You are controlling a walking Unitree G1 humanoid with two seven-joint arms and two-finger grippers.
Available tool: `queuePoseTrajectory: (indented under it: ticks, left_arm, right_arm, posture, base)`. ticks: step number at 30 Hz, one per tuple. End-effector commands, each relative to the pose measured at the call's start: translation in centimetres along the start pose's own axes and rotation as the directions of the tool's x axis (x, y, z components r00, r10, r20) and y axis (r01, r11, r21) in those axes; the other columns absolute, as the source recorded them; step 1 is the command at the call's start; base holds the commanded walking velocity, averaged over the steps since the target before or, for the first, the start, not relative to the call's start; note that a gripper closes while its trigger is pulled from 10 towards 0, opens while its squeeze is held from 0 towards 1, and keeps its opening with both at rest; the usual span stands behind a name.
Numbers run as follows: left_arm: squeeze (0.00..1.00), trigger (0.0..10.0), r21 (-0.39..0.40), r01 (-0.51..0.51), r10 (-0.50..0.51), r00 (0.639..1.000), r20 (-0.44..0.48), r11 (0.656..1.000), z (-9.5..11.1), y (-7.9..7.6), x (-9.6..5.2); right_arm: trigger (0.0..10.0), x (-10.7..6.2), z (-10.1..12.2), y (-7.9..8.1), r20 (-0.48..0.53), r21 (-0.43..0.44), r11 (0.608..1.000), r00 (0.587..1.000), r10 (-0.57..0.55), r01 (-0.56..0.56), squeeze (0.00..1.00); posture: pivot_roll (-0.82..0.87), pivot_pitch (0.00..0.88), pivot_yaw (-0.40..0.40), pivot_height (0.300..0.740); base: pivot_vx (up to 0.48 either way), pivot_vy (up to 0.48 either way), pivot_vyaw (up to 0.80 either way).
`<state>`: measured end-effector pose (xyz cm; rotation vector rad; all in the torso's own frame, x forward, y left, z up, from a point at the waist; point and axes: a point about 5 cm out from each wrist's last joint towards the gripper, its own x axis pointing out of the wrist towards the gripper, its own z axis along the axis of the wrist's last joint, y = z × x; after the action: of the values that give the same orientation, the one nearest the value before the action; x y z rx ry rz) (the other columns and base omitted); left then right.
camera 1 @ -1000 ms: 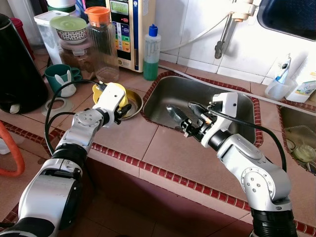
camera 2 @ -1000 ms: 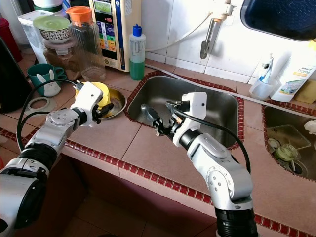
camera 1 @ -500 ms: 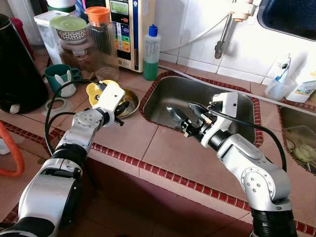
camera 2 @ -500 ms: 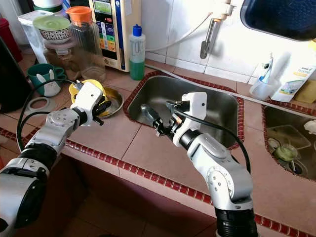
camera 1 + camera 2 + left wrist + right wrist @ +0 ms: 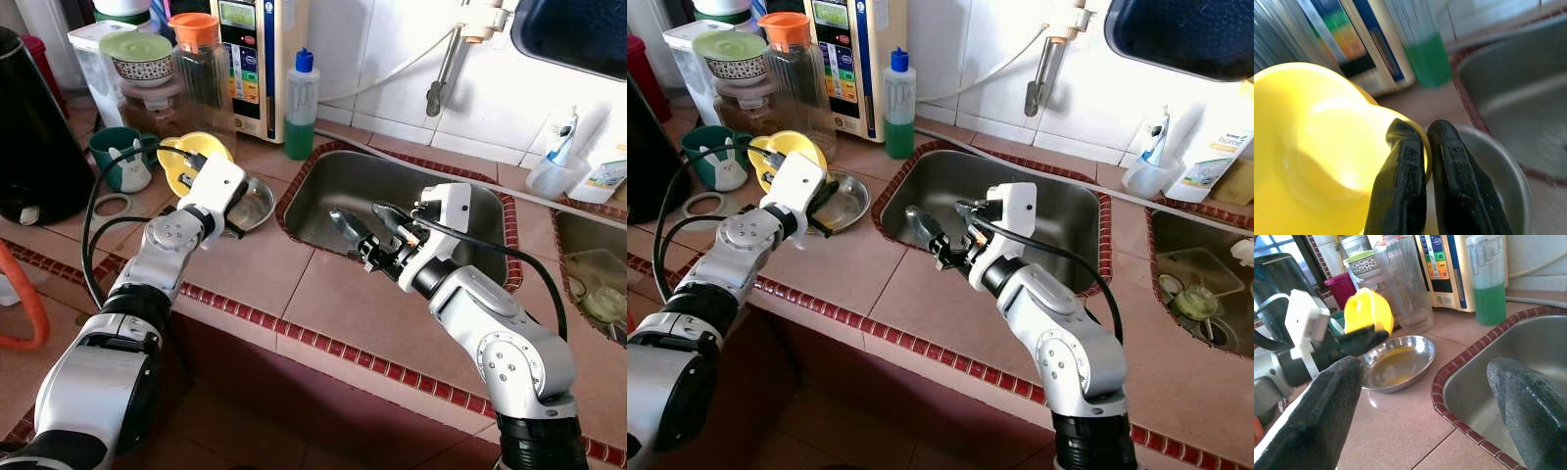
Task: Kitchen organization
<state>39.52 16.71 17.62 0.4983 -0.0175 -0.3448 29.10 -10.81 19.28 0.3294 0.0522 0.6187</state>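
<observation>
There are two claws: the left claw (image 5: 196,162) and the right claw (image 5: 364,230). One yellow bowl (image 5: 192,157) sits in the left claw. One shiny metal dish (image 5: 251,204) is just under it. One green soap bottle (image 5: 300,106) and one clear jug (image 5: 203,83) stand behind it. One sink (image 5: 392,191) is below the right claw.

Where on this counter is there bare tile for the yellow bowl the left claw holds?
Bare tile lies in front of the steel dish, between it and the red-tiled counter edge, and under the right forearm before the sink. The back left corner is crowded: teal mug, clear pitcher, green soap bottle.
</observation>
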Motion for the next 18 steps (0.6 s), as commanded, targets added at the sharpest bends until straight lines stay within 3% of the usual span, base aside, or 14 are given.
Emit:
queuePoseTrajectory:
  ticks: [1,2,4,6,7,14,16,18]
  left_arm:
    - [0.0,0.0,0.111,-0.027,0.011,0.99,0.138,0.993,2.8,0.3,0.4]
    - [0.0,0.0,0.111,-0.027,0.011,0.99,0.138,0.993,2.8,0.3,0.4]
    - [0.0,0.0,0.197,-0.002,-0.046,0.969,0.243,0.98,4.0,-0.9,0.2]
    - [0.0,0.0,0.223,0.005,-0.065,0.963,0.262,0.975,4.2,-1.3,0.1]
    - [0.0,0.0,0.265,0.028,-0.108,0.949,0.296,0.964,4.5,-2.2,0.0]
    - [0.0,0.0,0.353,0.126,-0.259,0.896,0.361,0.927,4.7,-6.0,-0.5]
    - [0.0,0.0,0.391,0.153,-0.315,0.863,0.395,0.908,4.7,-7.9,-1.1]
    - [0.0,0.0,0.395,0.161,-0.329,0.853,0.406,0.904,4.7,-8.4,-1.3]
  right_arm:
    - [10.0,-0.2,0.4,-0.5,0.019,0.004,0.999,0.999,-0.035,0.035,0.0]
    - [10.0,-0.2,0.4,-0.5,0.019,0.004,0.999,0.999,-0.035,0.035,0.0]
    - [10.0,-0.2,0.9,-1.1,0.049,0.007,0.997,0.995,-0.081,0.081,0.0]
    - [10.0,-0.2,1.1,-1.4,0.066,0.008,0.995,0.993,-0.102,0.102,0.0]
    - [10.0,-0.2,1.7,-2.1,0.106,0.024,0.988,0.982,-0.154,0.152,0.0]
    - [10.0,-0.6,3.7,-4.0,0.203,0.034,0.967,0.946,-0.254,0.252,0.0]
    - [10.0,-0.8,4.5,-4.6,0.239,0.037,0.956,0.927,-0.29,0.29,0.0]
    - [10.0,-0.8,4.7,-4.7,0.244,0.038,0.955,0.923,-0.296,0.296,0.0]
  posture:
    - [0.18,0.0,-0.043,0.74]
    - [0.18,0.0,-0.043,0.74]
    - [0.19,0.0,-0.043,0.74]
    - [0.19,0.0,-0.043,0.74]
    - [0.19,0.0,-0.043,0.74]
    - [0.19,0.0,-0.044,0.74]
    - [0.19,0.0,-0.044,0.74]
    - [0.19,0.0,-0.044,0.74]
  base:
    - [0.0,0.0,0.0]
    - [0.0,0.0,0.0]
    - [0.0,0.0,0.0]
    - [0.0,0.0,0.0]
    - [0.0,0.0,0.0]
    - [0.0,0.0,0.0]
    - [0.0,0.0,0.0]
    - [0.0,0.0,0.0]
